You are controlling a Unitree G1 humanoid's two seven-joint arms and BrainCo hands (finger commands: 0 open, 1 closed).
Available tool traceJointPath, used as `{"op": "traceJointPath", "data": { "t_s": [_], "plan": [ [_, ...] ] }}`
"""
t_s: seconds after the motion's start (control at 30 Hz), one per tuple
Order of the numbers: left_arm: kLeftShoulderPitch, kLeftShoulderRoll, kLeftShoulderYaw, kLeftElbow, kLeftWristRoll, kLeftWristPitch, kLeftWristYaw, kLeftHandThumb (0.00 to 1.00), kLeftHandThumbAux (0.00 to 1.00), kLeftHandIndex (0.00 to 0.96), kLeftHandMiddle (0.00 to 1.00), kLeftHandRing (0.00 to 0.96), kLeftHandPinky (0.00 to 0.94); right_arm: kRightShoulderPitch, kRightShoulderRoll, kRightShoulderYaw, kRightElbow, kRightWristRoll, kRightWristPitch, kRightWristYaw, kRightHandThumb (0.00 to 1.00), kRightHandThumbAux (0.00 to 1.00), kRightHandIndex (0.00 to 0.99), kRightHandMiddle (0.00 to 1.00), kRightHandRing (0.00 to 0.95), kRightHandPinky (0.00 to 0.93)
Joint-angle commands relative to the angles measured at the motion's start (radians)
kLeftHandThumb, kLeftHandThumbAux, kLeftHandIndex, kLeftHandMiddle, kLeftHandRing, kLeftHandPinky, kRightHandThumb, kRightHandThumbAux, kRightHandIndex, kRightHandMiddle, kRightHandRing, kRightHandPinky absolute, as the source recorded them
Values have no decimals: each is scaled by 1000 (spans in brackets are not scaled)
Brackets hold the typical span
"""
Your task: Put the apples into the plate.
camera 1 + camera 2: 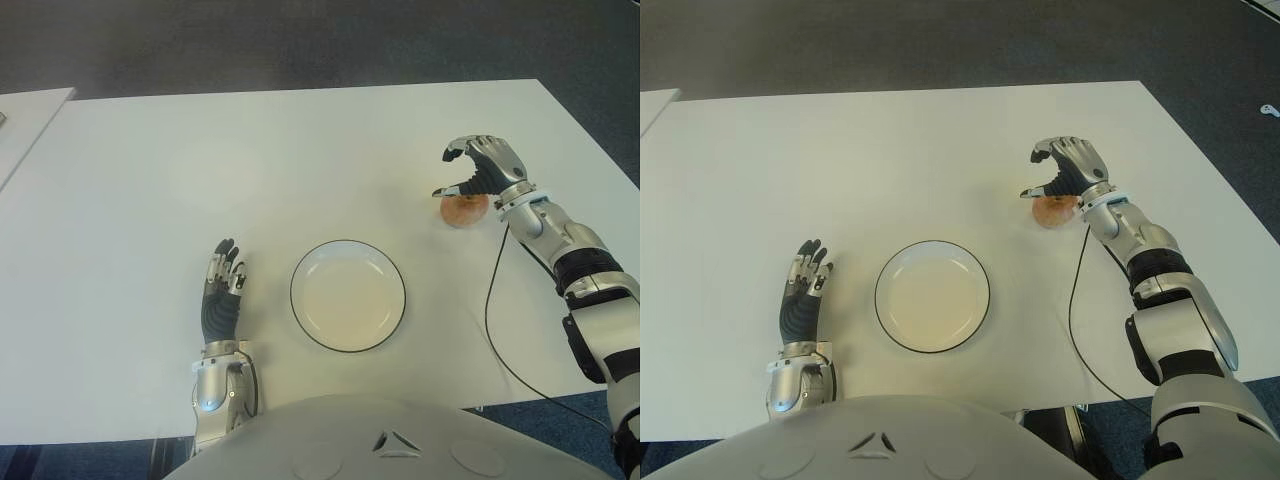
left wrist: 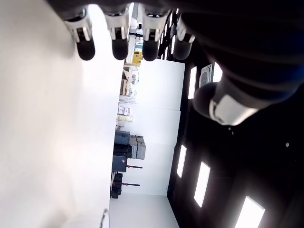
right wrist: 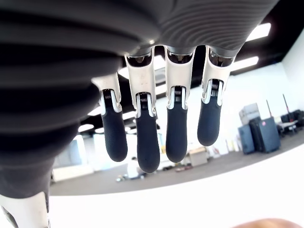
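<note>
Nearest the robot's body, the left hand is seen on the white table, turned on its side, with its fingers stretched out straight and close together and nothing held. It is placed just to the left of the plate, apart from it. In the left wrist view the fingertips are shown extended in a row beside the table surface, with no object between them.

At the middle of the near part of the table, the plate is seen as a round white dish with a thin dark rim. Nothing is carried on it.

A thin black cable is trailed across the table at the right, from the right forearm down toward the near edge.

Farther back and to the right, one apple is found on the table, well apart from the plate; its skin is reddish with a yellow patch. The right hand is held directly over it, fingers arched and spread in a wide claw, thumb set opposite them. From the eye views the fingertips appear close above the fruit, but contact cannot be confirmed. In the right wrist view four fingers are seen hanging loosely extended, unclosed, with only a sliver of the apple visible below them. No second apple can be made out.
</note>
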Motion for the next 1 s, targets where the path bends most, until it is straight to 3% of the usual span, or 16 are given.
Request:
{"op": "traceJointPath", "data": {
  "t_s": [0.03, 0.67, 0.73, 0.77, 0.8, 0.83, 0.87, 0.93, 1.0],
  "plan": [
    [25, -2, 8, 44, -1, 39, 0, 193, 512, 21, 0, 0, 0, 16, -9, -15, -46, 15, -10, 39, 713, 714, 440, 893, 865, 850],
    [26, 11, 8, 50, 2, 32, -8, 169, 511, 9, 0, 0, 0, 34, -2, -33, -71, -3, 11, 65, 712, 714, 440, 891, 863, 840],
    [24, 10, 9, 53, 3, 31, -5, 172, 509, 9, 0, 0, 0, 32, -8, -22, -75, -15, 28, 92, 702, 715, 438, 795, 761, 724],
    [24, 10, 9, 53, 4, 32, -4, 174, 507, 9, 0, 0, 0, 31, -12, -17, -77, -20, 35, 106, 693, 717, 431, 661, 624, 598],
    [25, 9, 8, 51, 5, 35, -2, 175, 507, 9, 0, 0, 0, 29, -17, -10, -81, -28, 43, 128, 689, 718, 429, 612, 575, 552],
    [27, 9, 8, 50, 7, 37, -1, 177, 506, 9, 0, 0, 0, 29, -21, -5, -84, -33, 49, 144, 509, 648, 377, 470, 432, 412],
    [28, 7, 6, 47, 7, 38, 0, 178, 506, 9, 0, 0, 0, 26, -29, 4, -87, -40, 57, 178, 389, 604, 343, 379, 340, 322],
    [30, 4, 5, 44, 5, 35, 0, 182, 505, 12, 0, 0, 0, 26, -42, 19, -94, -54, 73, 232, 274, 528, 222, 213, 174, 164],
    [31, 2, 5, 43, 1, 30, -3, 184, 504, 14, 0, 0, 0, 28, -51, 27, -102, -61, 90, 278, 213, 435, 131, 109, 89, 84]
  ]
}}
